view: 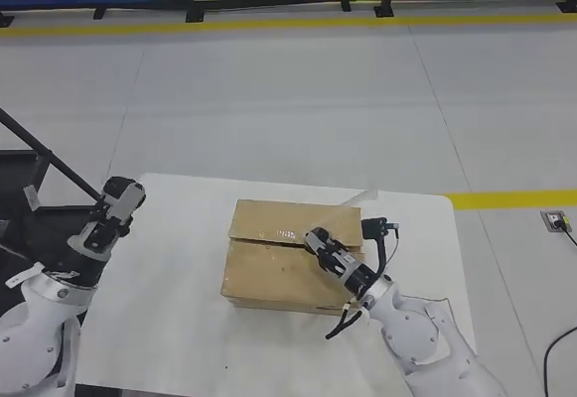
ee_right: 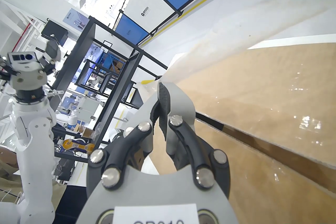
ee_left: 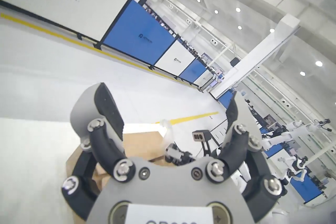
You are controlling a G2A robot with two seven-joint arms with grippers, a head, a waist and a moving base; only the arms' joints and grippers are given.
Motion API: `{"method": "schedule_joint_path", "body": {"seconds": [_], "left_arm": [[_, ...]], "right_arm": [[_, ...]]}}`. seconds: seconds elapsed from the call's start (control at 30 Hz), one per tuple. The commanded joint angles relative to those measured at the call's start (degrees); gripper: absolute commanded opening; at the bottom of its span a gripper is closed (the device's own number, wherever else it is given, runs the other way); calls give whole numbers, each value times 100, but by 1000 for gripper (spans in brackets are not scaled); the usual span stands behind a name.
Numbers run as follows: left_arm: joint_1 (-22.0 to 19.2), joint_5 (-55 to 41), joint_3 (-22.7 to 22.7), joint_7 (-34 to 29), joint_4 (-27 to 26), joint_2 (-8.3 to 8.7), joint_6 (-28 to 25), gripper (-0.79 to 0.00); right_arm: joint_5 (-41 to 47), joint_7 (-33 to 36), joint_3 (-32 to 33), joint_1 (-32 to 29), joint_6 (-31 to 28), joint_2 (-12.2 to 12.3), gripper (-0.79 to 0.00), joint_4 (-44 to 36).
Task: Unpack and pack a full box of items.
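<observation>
While the right gripper (ee_right: 161, 93) pinches the clear tape strip (ee_right: 236, 25) rising off the shut cardboard box (view: 268, 268) just beneath it, peeling likely goes best pulled steadily along the seam (left gripper (ee_left: 169, 99), spread and empty, stands well apart).

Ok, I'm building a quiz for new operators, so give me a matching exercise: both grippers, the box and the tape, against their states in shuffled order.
Things:
1. left gripper
2. right gripper
3. cardboard box
4. tape strip

States:
A. sitting on the white table, flaps down
B. open, holding nothing
C. stretched up off the box top
D. shut on the tape strip

Pairs: 1-B; 2-D; 3-A; 4-C
</observation>
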Motion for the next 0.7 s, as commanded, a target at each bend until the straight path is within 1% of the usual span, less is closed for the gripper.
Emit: {"method": "schedule_joint_path", "body": {"seconds": [0.0,0.2,0.27,0.33,0.47,0.57,0.67], "left_arm": [[153,-7,-86,-127,8,9,-64,0],[153,-7,-86,-127,8,9,-64,0],[153,-7,-86,-127,8,9,-64,0],[153,-7,-86,-127,8,9,-64,0],[166,-18,-65,-84,-1,7,-44,0],[225,18,148,-64,-62,5,65,0],[260,61,356,-283,-29,20,5,0]], "right_arm": [[3,1,2,-2,-2,0,-785,-1],[3,1,2,-2,-2,0,-785,-1],[150,-53,-15,-75,-7,-10,-785,-29],[262,-191,-64,-129,111,-34,-785,-96],[217,-399,-277,-241,420,-84,-785,-323],[123,-567,-481,-327,630,-127,-785,-480],[53,-764,-675,-368,773,-175,-785,-551]]}}
